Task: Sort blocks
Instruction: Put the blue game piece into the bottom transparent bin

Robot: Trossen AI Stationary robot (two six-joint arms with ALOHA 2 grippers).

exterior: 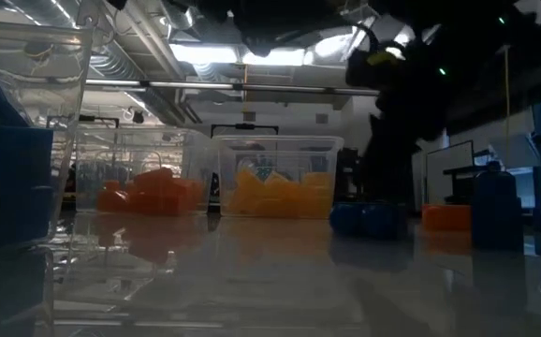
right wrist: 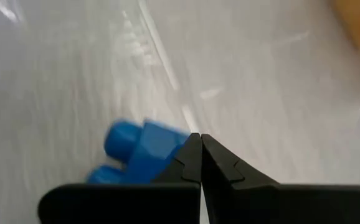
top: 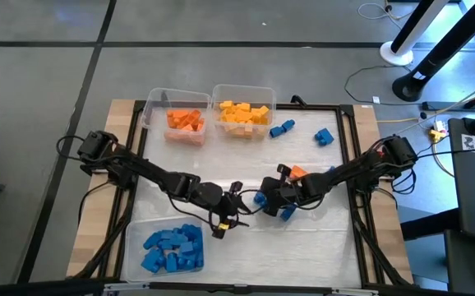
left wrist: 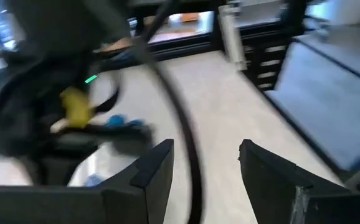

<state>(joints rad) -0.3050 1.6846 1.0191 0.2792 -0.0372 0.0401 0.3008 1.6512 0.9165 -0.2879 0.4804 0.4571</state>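
Blue block [right wrist: 139, 155] lies just beside closed right end effector [right wrist: 200, 138].

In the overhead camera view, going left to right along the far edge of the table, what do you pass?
Bin of orange blocks → bin of yellow blocks → loose blue block → another loose blue block.

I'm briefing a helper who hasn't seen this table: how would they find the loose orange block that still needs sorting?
Start at the two clear bins at the table's far edge, the orange bin and the yellow bin. Come toward the table's middle to the right gripper; the orange block lies beside that arm. Every other loose block on the table is blue.
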